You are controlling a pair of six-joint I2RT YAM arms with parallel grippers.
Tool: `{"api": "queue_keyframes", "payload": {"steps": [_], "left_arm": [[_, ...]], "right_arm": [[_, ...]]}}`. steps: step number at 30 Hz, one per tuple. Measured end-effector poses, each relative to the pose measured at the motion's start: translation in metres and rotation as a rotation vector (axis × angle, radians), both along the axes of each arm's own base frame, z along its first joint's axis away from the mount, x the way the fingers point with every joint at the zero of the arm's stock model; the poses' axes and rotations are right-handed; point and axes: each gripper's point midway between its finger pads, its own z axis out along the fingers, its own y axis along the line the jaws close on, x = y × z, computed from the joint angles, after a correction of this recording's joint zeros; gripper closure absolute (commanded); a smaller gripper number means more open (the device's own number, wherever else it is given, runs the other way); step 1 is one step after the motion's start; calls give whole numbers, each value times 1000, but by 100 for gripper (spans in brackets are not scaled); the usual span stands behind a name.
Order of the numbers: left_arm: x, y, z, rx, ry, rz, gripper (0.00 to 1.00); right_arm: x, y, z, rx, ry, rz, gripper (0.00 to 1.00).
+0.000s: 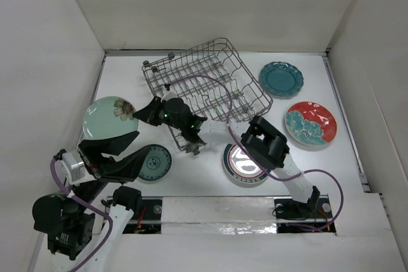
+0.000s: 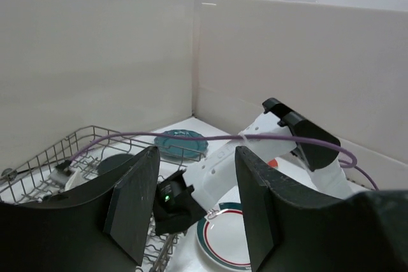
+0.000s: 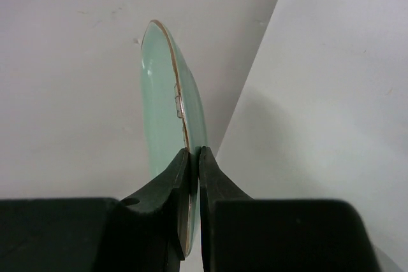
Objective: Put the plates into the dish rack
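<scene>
My right gripper [image 1: 141, 113] reaches far left and is shut on the rim of the pale green plate [image 1: 105, 119], holding it up at the table's left. The right wrist view shows that plate [image 3: 164, 93] edge-on, upright, pinched between the fingers of the right gripper [image 3: 194, 155]. My left gripper [image 1: 139, 148] hangs open and holds nothing, high above the table. The wire dish rack [image 1: 204, 81] stands at the back centre. Through the open left gripper [image 2: 196, 157] I see the ringed plate [image 2: 229, 240].
The ringed plate [image 1: 242, 164] lies under the right arm's elbow [image 1: 264, 143]. A scalloped teal plate [image 1: 281, 79] and a red-and-teal floral plate [image 1: 310, 123] lie right of the rack. The right forearm [image 2: 255, 151] crosses the rack's front corner. White walls enclose the table.
</scene>
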Motion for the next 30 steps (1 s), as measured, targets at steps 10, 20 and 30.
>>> {"api": "queue_keyframes", "payload": {"steps": [10,20,30], "left_arm": [[-3,1,5,-12,-7,-5,53],[18,-6,-22,2,65,-8,53],[37,-12,-51,19,141,-10,53]], "right_arm": [[83,-146,71,93,-45,-220,100],[182,-351,100,-35,-146,-582,100],[218,-473,82,-284,-152,-715,100]]}}
